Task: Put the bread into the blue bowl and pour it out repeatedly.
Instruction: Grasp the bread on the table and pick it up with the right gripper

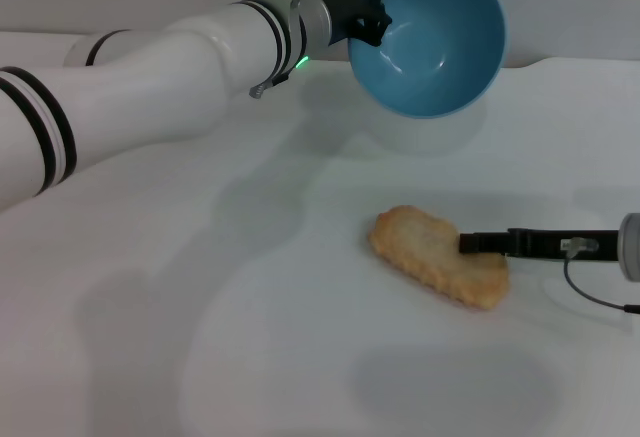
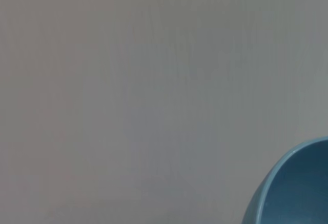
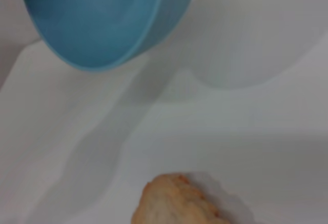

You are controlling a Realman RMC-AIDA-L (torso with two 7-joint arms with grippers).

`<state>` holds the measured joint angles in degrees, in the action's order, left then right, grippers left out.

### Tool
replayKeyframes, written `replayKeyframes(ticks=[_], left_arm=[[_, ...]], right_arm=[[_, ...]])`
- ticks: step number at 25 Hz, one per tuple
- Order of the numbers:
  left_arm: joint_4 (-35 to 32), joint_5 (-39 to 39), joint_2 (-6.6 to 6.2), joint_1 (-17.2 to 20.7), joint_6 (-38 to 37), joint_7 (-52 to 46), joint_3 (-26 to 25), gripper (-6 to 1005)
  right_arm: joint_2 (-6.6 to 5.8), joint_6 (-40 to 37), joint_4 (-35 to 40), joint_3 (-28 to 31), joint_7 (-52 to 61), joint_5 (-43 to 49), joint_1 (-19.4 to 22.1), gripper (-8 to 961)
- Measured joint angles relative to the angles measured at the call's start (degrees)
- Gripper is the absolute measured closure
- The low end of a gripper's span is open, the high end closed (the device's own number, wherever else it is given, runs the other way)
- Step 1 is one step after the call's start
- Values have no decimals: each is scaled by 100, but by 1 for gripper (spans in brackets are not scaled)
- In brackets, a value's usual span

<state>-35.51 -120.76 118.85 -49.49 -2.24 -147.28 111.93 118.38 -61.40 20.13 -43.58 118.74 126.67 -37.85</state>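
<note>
The blue bowl (image 1: 432, 42) hangs tilted in the air at the back, its empty opening facing me. My left gripper (image 1: 372, 19) is shut on its left rim. A slice of the bowl's rim (image 2: 294, 188) shows in the left wrist view, and the bowl (image 3: 102, 21) fills the right wrist view's upper part. The bread (image 1: 435, 254) lies flat on the table below and in front of the bowl, plain tan side up with orange-red along its near edge. My right gripper (image 1: 476, 244) reaches in from the right, a black finger resting on the bread's right end. The bread (image 3: 177, 201) shows close in the right wrist view.
The white tabletop (image 1: 200, 337) spreads all around the bread. A thin grey cable (image 1: 592, 294) loops from the right gripper near the right edge. My left arm (image 1: 150, 77) stretches across the back left, above the table.
</note>
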Motion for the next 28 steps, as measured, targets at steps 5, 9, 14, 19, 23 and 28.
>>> replayKeyframes(ticks=[5, 9, 14, 19, 23, 28], left_arm=[[10, 0, 0, 1, 4, -2, 3, 999], [14, 0, -3, 20, 12, -3, 3, 999], [-11, 0, -3, 52, 12, -3, 3, 999], [-11, 0, -3, 54, 12, -3, 3, 1000], [28, 0, -5, 53, -58, -3, -7, 1000], [120, 0, -38, 61, -436, -2, -132, 999]], right_arm=[[35, 102, -131, -104, -73, -24, -79, 562], [50, 106, -136, -117, -101, -42, -113, 569], [43, 67, -97, -110, -287, -133, -112, 577], [37, -111, -11, -102, -464, -145, -133, 599], [20, -617, 346, -83, -597, -341, -43, 659], [-8, -1783, 1539, -42, -521, -799, 329, 698]])
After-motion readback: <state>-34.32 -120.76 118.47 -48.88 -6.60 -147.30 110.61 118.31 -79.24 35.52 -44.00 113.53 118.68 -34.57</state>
